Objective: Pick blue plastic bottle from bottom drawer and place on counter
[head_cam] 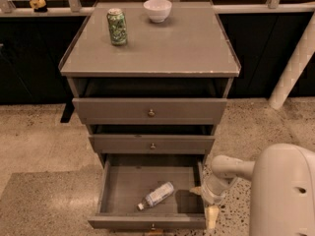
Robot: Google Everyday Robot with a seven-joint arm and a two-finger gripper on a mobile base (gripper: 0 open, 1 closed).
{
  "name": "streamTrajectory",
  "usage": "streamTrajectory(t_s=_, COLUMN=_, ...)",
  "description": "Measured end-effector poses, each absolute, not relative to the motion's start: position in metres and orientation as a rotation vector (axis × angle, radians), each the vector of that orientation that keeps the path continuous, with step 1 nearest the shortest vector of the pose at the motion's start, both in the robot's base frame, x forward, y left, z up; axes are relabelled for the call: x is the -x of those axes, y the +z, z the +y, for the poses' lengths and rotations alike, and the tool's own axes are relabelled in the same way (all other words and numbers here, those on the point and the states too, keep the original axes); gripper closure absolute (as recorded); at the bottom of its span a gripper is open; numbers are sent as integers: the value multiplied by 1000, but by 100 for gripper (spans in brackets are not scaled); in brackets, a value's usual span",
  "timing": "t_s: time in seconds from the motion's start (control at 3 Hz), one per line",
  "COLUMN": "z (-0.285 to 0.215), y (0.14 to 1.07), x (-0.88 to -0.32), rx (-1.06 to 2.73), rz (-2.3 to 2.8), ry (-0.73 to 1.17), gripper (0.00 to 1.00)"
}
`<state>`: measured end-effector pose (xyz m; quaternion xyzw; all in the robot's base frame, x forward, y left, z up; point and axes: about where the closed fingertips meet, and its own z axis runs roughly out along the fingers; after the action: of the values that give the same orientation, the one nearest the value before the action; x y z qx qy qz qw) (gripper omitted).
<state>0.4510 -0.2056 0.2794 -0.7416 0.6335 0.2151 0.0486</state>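
Gripper at 3 o'clock of blue plastic bottle, by bottom drawer wall; open. Grasp mid-body, crosswise.

I see the bottle lying in the bottom drawer, my claw at the drawer's right wall; can left of bowl on the desk.

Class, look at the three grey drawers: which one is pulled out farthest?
The bottom drawer: it alone is pulled far out, showing the blue plastic bottle lying inside. The end effector sits beside its right wall.
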Motion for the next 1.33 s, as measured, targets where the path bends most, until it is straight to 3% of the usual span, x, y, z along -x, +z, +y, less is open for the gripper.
streamTrajectory(t_s=0.67, z=-202, y=272, x=-512, rx=2284, rz=1868, ry=634, gripper=0)
streamTrajectory(t_s=1.33, z=-211, y=252, x=-517, rx=2267, rz=1889, ry=648, gripper=0)
